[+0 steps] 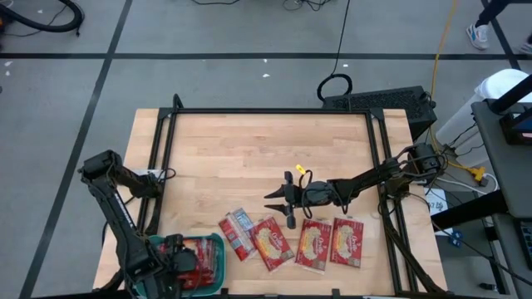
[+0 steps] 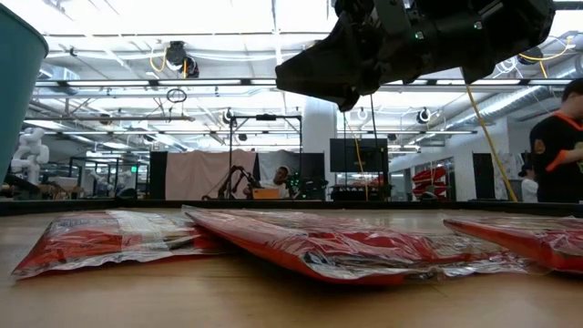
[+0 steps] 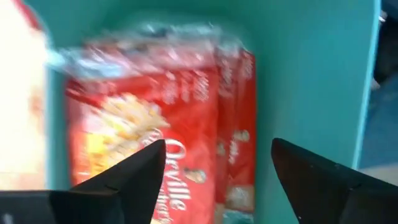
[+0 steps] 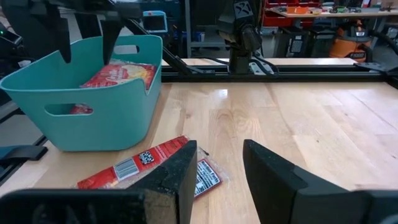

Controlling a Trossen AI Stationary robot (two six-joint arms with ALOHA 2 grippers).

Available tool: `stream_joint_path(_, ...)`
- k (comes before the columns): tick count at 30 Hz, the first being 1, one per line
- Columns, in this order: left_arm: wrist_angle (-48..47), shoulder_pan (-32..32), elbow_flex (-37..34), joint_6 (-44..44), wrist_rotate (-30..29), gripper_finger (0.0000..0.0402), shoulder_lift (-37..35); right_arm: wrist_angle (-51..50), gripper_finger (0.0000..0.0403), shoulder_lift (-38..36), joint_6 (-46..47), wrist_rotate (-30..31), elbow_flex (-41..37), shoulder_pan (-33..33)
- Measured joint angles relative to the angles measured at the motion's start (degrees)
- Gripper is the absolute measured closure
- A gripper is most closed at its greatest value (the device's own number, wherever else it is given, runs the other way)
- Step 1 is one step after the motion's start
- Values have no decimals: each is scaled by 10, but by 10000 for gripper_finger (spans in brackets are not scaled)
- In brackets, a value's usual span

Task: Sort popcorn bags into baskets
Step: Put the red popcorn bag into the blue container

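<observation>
A teal basket (image 1: pixel 221 264) stands at the table's near left corner with several red popcorn bags (image 3: pixel 161 124) lying flat in it. My left gripper (image 3: pixel 217 165) hangs open just above them, pointing down, with nothing between its fingers. Several more popcorn bags (image 1: pixel 270 242) lie flat in a row on the wood near the front edge, right of the basket. My right gripper (image 1: pixel 287 201) hovers open over the table's middle, just beyond that row, pointing level toward the basket (image 4: pixel 87 106). One bag (image 4: pixel 143 165) lies below its fingers.
Black frame rails (image 1: pixel 266 112) run along the table's left, far and right sides. Bare wood (image 1: pixel 266 149) fills the far half. The basket's wall (image 2: pixel 18 82) rises at the low view's left. A person (image 2: pixel 557 155) stands in the room behind.
</observation>
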Motion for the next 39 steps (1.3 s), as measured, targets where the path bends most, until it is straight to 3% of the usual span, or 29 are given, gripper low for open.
stream_joint_path(4, -11, -2, -12, -7, -46, 151, -1, 0, 277, 0, 7, 0, 0, 12)
stream_joint_path(8, -3, -4, -49, -59, -41, 213, 0, 0, 277, 0, 8, 1, 0, 33)
stream_joint_path(13, 76, -17, -96, -80, -38, 302, 0, 0, 277, 0, 8, 17, 0, 49)
stream_joint_path(18, 140, -23, -129, -83, -41, 359, 0, 0, 277, 0, 17, 19, 0, 54)
stream_joint_path(32, 106, -21, -100, -34, -42, 376, -62, 0, 277, 0, 39, 22, 0, 62)
stream_joint_path(35, 93, -21, -90, 0, -96, 376, -81, -1, 277, 0, 57, 39, 0, 76)
stream_joint_path(39, 95, -16, -89, 71, -211, 376, -101, -55, 277, -1, 93, 89, 10, 108)
